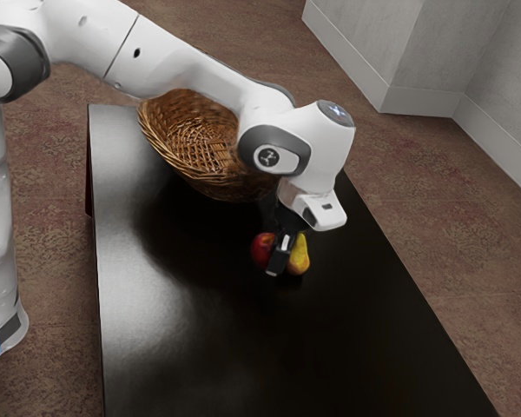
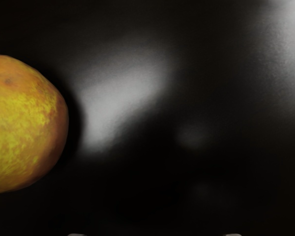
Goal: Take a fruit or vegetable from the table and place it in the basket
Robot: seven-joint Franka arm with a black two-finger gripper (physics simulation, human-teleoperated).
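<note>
Claw (image 1: 278,264): down low, right by both fruits; can't tell how open, or if it's got 1.
Red apple (image 1: 261,249): on table (image 1: 182,347), nearer ext. view's R edge than L.
Yellow pear (image 1: 300,254): nr apple, closer to R edge.
Basket (image 1: 191,143): table's far end, nr ext. view's far L corner.

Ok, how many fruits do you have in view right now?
2: a red fruit on the exterior view's left of the claw, a yellow pear on the exterior view's right. The arm covers part of the basket, so more may be hidden there.
</note>
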